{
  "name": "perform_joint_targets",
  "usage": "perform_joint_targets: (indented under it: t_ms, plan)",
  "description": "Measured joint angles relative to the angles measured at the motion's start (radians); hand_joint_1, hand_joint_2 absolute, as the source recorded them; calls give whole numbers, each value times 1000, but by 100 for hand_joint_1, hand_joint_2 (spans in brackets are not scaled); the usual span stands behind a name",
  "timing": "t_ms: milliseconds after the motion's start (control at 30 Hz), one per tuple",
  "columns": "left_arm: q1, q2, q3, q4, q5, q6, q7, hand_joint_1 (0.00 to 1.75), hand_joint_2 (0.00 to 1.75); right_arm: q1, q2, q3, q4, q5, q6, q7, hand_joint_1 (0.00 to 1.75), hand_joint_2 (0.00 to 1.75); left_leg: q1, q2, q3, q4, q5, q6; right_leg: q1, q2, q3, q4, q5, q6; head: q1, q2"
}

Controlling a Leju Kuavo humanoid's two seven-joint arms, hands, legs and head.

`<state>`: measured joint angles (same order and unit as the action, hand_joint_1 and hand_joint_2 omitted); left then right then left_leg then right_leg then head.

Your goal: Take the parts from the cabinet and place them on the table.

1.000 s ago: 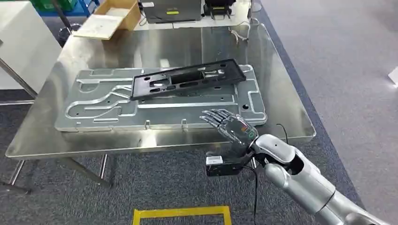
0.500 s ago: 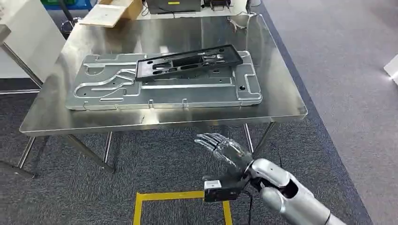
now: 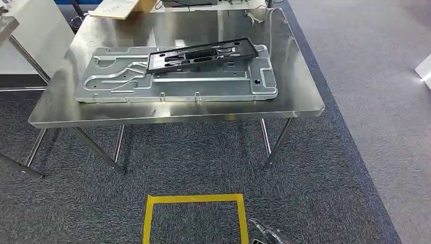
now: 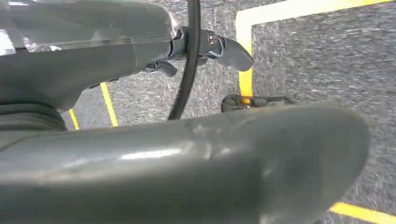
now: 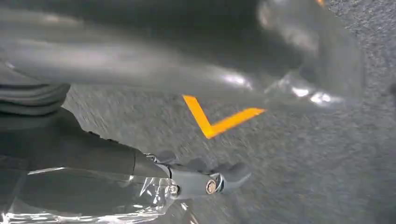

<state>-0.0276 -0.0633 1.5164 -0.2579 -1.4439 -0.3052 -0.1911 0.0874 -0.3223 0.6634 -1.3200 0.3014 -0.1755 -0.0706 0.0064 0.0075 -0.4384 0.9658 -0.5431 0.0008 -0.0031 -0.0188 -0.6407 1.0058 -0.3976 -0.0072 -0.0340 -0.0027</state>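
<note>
Head view now looks from further back than a moment ago: the whole scene has shifted, so the camera has moved, and the steel worktop (image 3: 300, 96) sits higher and smaller in the picture. The right hand (image 3: 267, 235), raised in front of the worktop edge half a second ago, has dropped to the bottom edge, where just its silvery fingertips peek in above the carpet. The parts lie as before. A large, flat, grey metal plate (image 3: 127, 84), cut with curved grooves, channels and small holes, rests on the worktop. A long black frame (image 3: 203, 55), rectangular with slotted openings, lies tilted across the plate's far side.

The worktop is polished, reflective steel on thin metal legs. Beneath it is dark speckled carpet with a square of yellow tape (image 3: 193, 216) near the bottom; a paler grey floor runs along the right.

Right wrist view is blurred: the hand holds nothing, with a dark finger (image 5: 219, 179) stretched out over carpet. Left wrist view shows the left hand (image 4: 201, 84) hanging over carpet and yellow tape, holding nothing, thick grey thumb and dark fingers held apart.
</note>
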Motion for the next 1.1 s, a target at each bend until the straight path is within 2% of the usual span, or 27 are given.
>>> perform_joint_targets:
  t_ms: [67, 100, 133, 167, 200, 233, 267, 400, 433, 467, 500, 533, 567, 600, 667, 700, 733, 800, 833, 867, 900, 933, 967, 1000, 1033, 1067, 1100]
  plan:
    - [2, 5, 0, 8, 0, 2, 1, 0, 0, 2, 0, 2, 15, -4, -3, 8, 0, 0, -8, 0, -11, 3, 16, 9, -6, 0, -1, -11, 20, 12, 0, 0]
    - [3, 6, 1, 11, -1, 3, 1, 0, 0, 5, 3, 4, 20, -5, -3, 8, 0, 0, -1, 1, -22, -15, 36, 20, 2, 3, -3, -18, 32, 21, 0, 0]
    - [0, 6, 1, 15, -1, 3, 1, 0, 0, 6, 12, 4, 26, -5, -5, 9, 0, 0, 3, 7, -23, -18, 51, 27, -4, 10, -15, -5, -7, 25, 0, 0]
    - [-1, 6, 1, 18, -1, 3, 1, 0, 0, 7, 18, 4, 31, -6, -5, 11, 0, 0, 4, 8, -38, -18, 62, 39, -5, 14, -30, 42, -70, 29, 0, 0]
    - [-1, 6, 1, 19, -1, 3, 1, 0, 0, 8, 24, 4, 37, -7, -5, 13, 0, 0, 4, 8, -53, -15, 72, 42, -6, 15, -50, 116, -138, 32, 0, 0]
    - [0, 6, 1, 21, -1, 3, 1, 0, 0, 8, 31, 4, 42, -7, -5, 13, 0, 0, 3, 8, -68, -9, 80, 42, -6, 15, -65, 191, -188, 35, 0, 0]
    - [0, 6, 1, 22, -1, 3, 1, 0, 0, 8, 34, 4, 45, -7, -5, 14, 0, 0, 2, 8, -74, -7, 83, 42, -7, 15, -69, 217, -201, 36, 0, 0]
    - [0, 6, 1, 22, -1, 3, 1, 0, 0, 8, 34, 4, 45, -7, -5, 14, 0, 0, 2, 8, -77, -6, 85, 42, -7, 15, -71, 230, -205, 37, 0, 0]
    - [0, 6, 1, 23, -1, 3, 1, 0, 0, 8, 46, 4, 52, -13, -6, 28, 0, 0, 2, 9, -98, 3, 94, 41, -7, 15, -72, 289, -203, 40, 0, 0]
    - [-1, 9, 1, 31, -1, 19, 2, 0, 0, 16, 73, -3, 83, -78, -15, 80, 0, 0, 3, 10, -147, 27, 110, 35, -12, 15, 13, 228, -109, 42, 0, 0]
    - [-1, 13, 1, 44, 0, 39, 2, 0, 0, 14, 99, -10, 165, -172, -30, 57, 0, 0, 4, 8, -166, 45, 119, 27, -12, 16, 122, 89, -99, 36, 0, 0]
    - [1, 17, 1, 55, 1, 51, -1, 0, 0, 11, 126, -13, 239, -232, -35, 32, 0, 0, 0, 6, -176, 52, 123, 21, -8, 18, 175, 2, -145, 30, 0, 0]
    - [3, 19, 1, 64, 2, 61, -2, 0, 0, 9, 142, -16, 301, -268, -32, 9, 0, 0, 1, 5, -176, 55, 128, 15, -4, 19, 190, -26, -156, 22, 0, 0]
    - [2, 25, 1, 76, 2, 72, -6, 0, 0, 8, 163, -16, 394, -315, -11, -17, 0, 0, 4, 5, -174, 53, 137, 8, -1, 19, 185, -26, -151, 19, 0, 0]
    - [2, 36, 1, 107, 1, 95, -12, 0, 0, -8, 201, -17, 605, -415, 59, -40, 0, 0, 3, 2, -180, 50, 156, -6, -2, 16, 173, -27, -133, 1, 0, 0]
    - [3, 42, 1, 120, 1, 103, -16, 0, 0, -17, 217, -22, 705, -466, 98, -25, 0, 0, 8, 0, -187, 59, 135, -10, -8, 7, 162, -28, -120, -10, 0, 0]
    - [3, 47, 1, 132, 0, 109, -18, 0, 0, -22, 223, -36, 792, -518, 127, 12, 0, 0, 8, 0, -207, 100, 65, -13, -7, 7, 145, -28, -107, -19, 0, 0]
    - [2, 50, 1, 147, 3, 120, -20, 0, 0, -24, 228, -72, 919, -616, 140, 80, 0, 0, 9, 0, -235, 231, -60, -19, -5, 1, 116, -27, -85, -24, 0, 0]
    - [1, 50, 1, 151, 5, 126, -21, 0, 0, -25, 228, -92, 964, -651, 141, 93, 0, 0, 9, 0, -242, 297, -94, -20, -4, 1, 98, -25, -71, -24, 0, 0]
    - [1, 53, 1, 155, 7, 129, -21, 0, 0, -30, 228, -113, 1002, -678, 141, 100, 0, 175, 9, 0, -237, 342, -90, -20, -3, 1, 77, -21, -58, -24, 0, 0]
    - [0, 53, 1, 159, 8, 131, -21, 0, 0, -35, 226, -131, 1030, -695, 142, 102, 0, 175, 9, 0, -219, 352, -55, -19, -2, 1, 55, -15, -45, -23, 0, 0]
    - [-2, 54, 1, 161, 8, 132, -20, 0, 0, -40, 222, -146, 1051, -705, 145, 101, 0, 175, 8, 0, -186, 330, -7, -16, -1, 2, 33, -8, -35, -22, 0, 0]
    - [-4, 55, 1, 163, 9, 135, -20, 0, 0, -45, 216, -160, 1070, -713, 151, 100, 0, 175, 6, 0, -133, 277, 33, -10, 0, 3, 13, -1, -24, -19, 0, 0]
    - [-7, 56, 1, 164, 9, 138, -19, 0, 0, -50, 215, -167, 1081, -717, 152, 95, 0, 175, 3, -1, -59, 190, 38, 0, 1, 4, -4, 5, -12, -16, 0, 0]
    - [-12, 60, 0, 166, 9, 142, -19, 0, 0, -60, 215, -175, 1091, -718, 149, 89, 0, 175, -3, 0, 20, 88, -6, 12, -1, 3, -9, 9, -1, -12, 0, 0]
    - [-16, 61, 0, 169, 9, 145, -19, 0, 0, -61, 215, -181, 1096, -718, 141, 84, 0, 175, -7, 0, 79, -26, -41, 17, 3, 2, -13, 10, 7, -5, 0, 0]
    - [-22, 64, 0, 170, 9, 146, -18, 0, 0, -65, 215, -184, 1099, -716, 133, 82, 0, 175, -10, 1, 77, -27, -44, 15, -1, -3, -12, 3, 23, 1, 0, 0]
